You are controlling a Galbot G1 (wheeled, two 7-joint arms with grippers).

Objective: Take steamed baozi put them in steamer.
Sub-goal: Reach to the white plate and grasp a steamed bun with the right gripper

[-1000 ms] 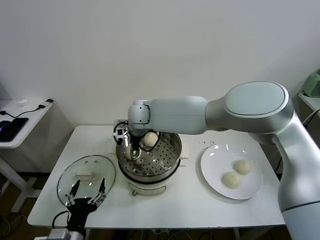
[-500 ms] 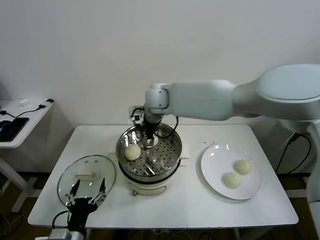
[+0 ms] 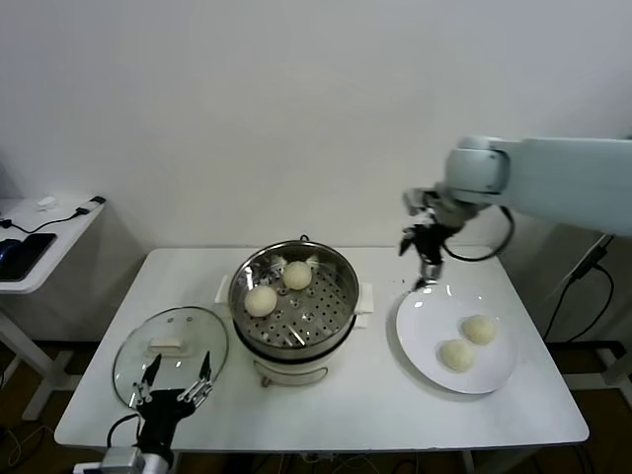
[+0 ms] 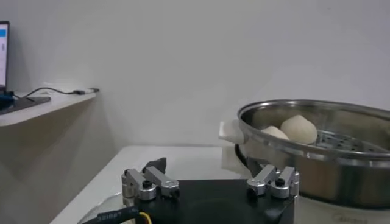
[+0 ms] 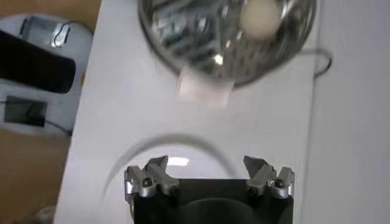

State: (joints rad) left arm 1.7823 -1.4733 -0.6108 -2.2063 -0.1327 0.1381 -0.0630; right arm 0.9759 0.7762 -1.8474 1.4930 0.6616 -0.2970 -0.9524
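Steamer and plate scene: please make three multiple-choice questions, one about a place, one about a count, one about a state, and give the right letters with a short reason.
1. Where is the glass lid?
A. On the steamer
B. On the table, on the robot's left of the steamer
C. On the white plate

2. How many baozi lie in the steamer?
A. Two
B. None
C. Four

3. What is the state of the right gripper?
A. Shut on a baozi
B. Resting inside the steamer
C. Open and empty, above the far edge of the plate

Answers:
1 B, the lid lies flat on the table beside the steamer.
2 A, one baozi and a second baozi sit on the perforated tray; two others stay on the plate.
3 C, the right wrist view shows its fingers apart with nothing between them.
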